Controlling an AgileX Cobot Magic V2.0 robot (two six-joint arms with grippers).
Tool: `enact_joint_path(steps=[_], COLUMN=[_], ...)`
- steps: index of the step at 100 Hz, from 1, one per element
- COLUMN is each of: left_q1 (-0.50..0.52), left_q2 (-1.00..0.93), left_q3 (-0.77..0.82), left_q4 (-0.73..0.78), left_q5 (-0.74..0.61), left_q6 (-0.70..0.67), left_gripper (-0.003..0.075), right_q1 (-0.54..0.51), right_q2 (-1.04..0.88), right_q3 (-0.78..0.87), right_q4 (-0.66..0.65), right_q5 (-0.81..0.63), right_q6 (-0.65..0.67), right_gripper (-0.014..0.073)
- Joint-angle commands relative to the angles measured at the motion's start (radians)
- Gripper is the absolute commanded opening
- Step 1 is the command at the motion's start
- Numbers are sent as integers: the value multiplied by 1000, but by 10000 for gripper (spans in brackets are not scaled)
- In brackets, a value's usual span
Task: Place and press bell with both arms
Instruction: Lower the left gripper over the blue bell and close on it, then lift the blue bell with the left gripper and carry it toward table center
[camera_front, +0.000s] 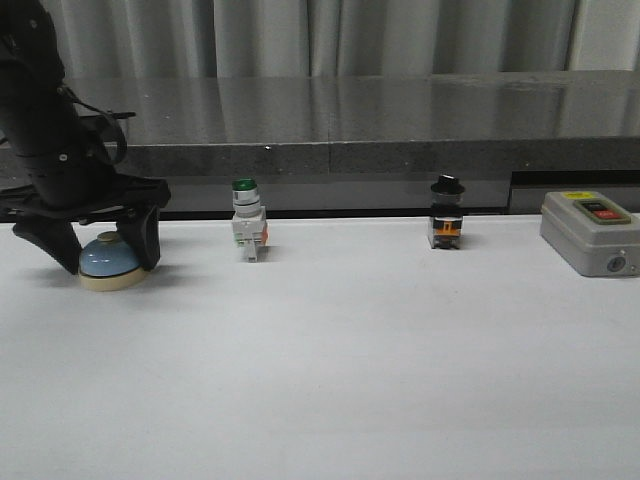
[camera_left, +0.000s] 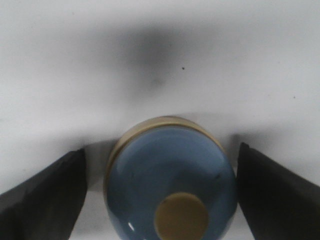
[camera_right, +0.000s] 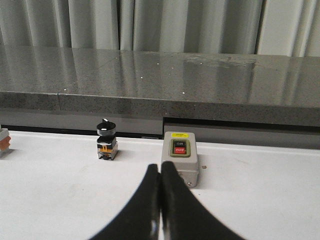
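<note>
One white tabletop (camera_front: 330, 380), wide and bare toward the front, backed by a dark grey stone ledge (camera_front: 350, 125) and pale curtains (camera_front: 320, 35). Left arm (camera_front: 45, 120) next in bulk, black, reaching down at the far left edge of the tabletop. Its jaws (camera_front: 104, 245) spread apart, one on each side of the bell (camera_front: 110, 262); in the left wrist view a thin strip of white on either side, neither jaw touching it. Right arm's jaws (camera_right: 160, 205) pressed tip to tip, holding nothing, well apart from the bell. Grey switch box (camera_front: 590, 232) with red and black buttons at far right. Green-capped white toy (camera_front: 248, 232) just right of the bell. Black-capped toy (camera_front: 446, 213) between green-capped toy and box. The bell: blue dome, cream base, cream knob (camera_left: 181, 216), upright on the tabletop.
</note>
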Motion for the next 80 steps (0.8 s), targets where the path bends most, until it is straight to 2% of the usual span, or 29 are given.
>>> enact_joint_path(steps=[1,18,32,59,80], left_q1=[-7,-7,-7,-12,-80], left_q2=[-53,-53,-65,-196,-292], left_q3=[-33,-33,-33,-33,-33], left_q4=[-16,-16,-14,-2,12], left_q5=[-17,-14,-10,-11,-5], left_q6=[-7,-7,-7,-7,-7], left_gripper=[543,368,272,248,248], right_q1=[-3,-3,-3,-3,-3], right_q2=[-18,-18,-18,-18,-18], right_q3=[-15,-15,-15,-15,-15], right_q4=[-8,-8,-8,-8,-8], right_q5=[-86,-86,-86,-86,-86], right_q6=[0,0,0,0,0], right_gripper=[-60,-60,-60,-60,-60])
